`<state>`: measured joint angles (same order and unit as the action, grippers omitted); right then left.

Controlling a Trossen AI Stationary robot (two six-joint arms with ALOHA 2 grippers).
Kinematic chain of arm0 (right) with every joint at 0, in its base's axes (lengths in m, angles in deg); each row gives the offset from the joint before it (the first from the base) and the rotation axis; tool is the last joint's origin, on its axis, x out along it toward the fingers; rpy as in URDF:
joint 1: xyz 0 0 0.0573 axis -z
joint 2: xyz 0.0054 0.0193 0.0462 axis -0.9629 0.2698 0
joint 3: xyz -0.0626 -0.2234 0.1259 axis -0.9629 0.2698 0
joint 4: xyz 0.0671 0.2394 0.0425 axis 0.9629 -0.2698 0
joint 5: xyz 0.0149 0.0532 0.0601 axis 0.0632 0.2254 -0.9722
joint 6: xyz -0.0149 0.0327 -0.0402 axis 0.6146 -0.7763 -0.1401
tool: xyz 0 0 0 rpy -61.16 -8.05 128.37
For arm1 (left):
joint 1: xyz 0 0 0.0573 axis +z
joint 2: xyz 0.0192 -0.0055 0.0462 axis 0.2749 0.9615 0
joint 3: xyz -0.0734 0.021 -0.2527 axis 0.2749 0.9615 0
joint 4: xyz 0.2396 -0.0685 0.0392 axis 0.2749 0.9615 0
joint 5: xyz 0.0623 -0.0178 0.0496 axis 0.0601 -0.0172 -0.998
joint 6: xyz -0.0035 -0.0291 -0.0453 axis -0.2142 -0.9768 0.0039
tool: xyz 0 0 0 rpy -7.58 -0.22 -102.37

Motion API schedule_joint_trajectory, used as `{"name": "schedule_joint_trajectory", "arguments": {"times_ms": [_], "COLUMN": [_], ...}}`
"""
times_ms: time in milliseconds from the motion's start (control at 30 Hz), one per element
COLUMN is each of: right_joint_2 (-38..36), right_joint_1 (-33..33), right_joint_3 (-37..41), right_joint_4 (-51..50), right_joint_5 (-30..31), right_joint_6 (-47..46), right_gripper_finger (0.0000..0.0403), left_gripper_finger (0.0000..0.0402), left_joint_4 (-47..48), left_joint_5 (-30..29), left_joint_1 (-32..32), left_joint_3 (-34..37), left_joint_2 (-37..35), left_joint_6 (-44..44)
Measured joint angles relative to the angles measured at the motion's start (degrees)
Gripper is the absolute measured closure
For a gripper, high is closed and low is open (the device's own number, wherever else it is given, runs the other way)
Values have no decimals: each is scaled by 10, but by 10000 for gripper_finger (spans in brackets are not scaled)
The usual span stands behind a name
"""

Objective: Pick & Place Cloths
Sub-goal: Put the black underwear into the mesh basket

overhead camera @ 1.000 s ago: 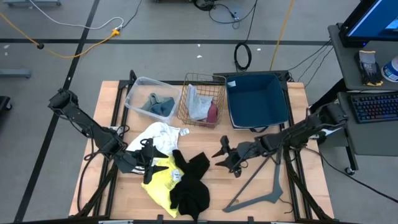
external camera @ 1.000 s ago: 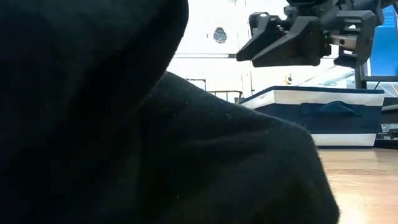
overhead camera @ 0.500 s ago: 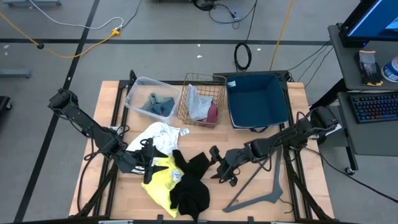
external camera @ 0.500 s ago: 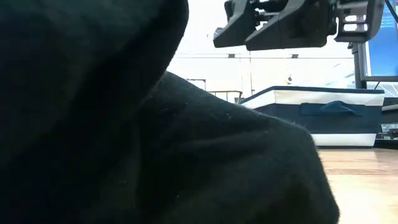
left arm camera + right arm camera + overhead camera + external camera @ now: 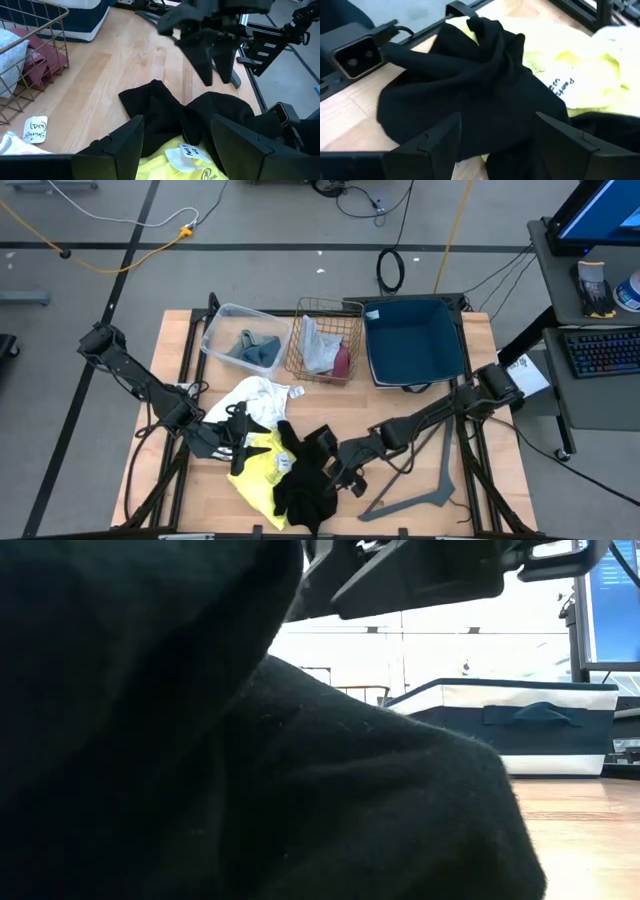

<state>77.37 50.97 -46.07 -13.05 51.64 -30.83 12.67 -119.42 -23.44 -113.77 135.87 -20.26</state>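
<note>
A black cloth lies in a heap by the table's near edge, partly on the yellow cloth [image 5: 254, 472]. The white cloth [image 5: 256, 394] lies left of them. The teal-blue cloth [image 5: 256, 348] is in a clear tub; the grey [image 5: 318, 350] and maroon [image 5: 343, 363] cloths are in a wire basket. My right gripper [image 5: 338, 470] [image 5: 502, 145] is open and hovers over the black heap [image 5: 470, 90]. My left gripper [image 5: 232, 436] [image 5: 175, 145] is open over the yellow cloth's left part.
A blue bin [image 5: 415, 340] stands at the far right, beside the wire basket [image 5: 325, 338] and the clear tub [image 5: 240, 330]. A grey hanger [image 5: 420, 492] lies near the right arm. Black cloth [image 5: 200, 740] fills most of the low view.
My right gripper has travelled toward the table's left and near edge, from beside the hanger to above the black heap, staying open. The left arm and the cloths have kept still.
</note>
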Motion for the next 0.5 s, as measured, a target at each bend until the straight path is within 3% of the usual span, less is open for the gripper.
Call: {"name": "schedule_joint_trajectory", "arguments": {"times_ms": [300,500], "right_joint_2": [38,60], "right_joint_1": [10,19], "right_joint_3": [-9,-9], "right_joint_4": [8,16], "right_joint_5": [6,30], "right_joint_6": [-81,-87], "right_gripper_finger": [162,162], "left_gripper_finger": [167,167], "left_joint_4": [1,-1], "left_joint_5": [0,0], "left_joint_1": [0,0], "left_joint_3": [0,0], "left_joint_2": [0,0], "left_joint_6": [8,11]}}
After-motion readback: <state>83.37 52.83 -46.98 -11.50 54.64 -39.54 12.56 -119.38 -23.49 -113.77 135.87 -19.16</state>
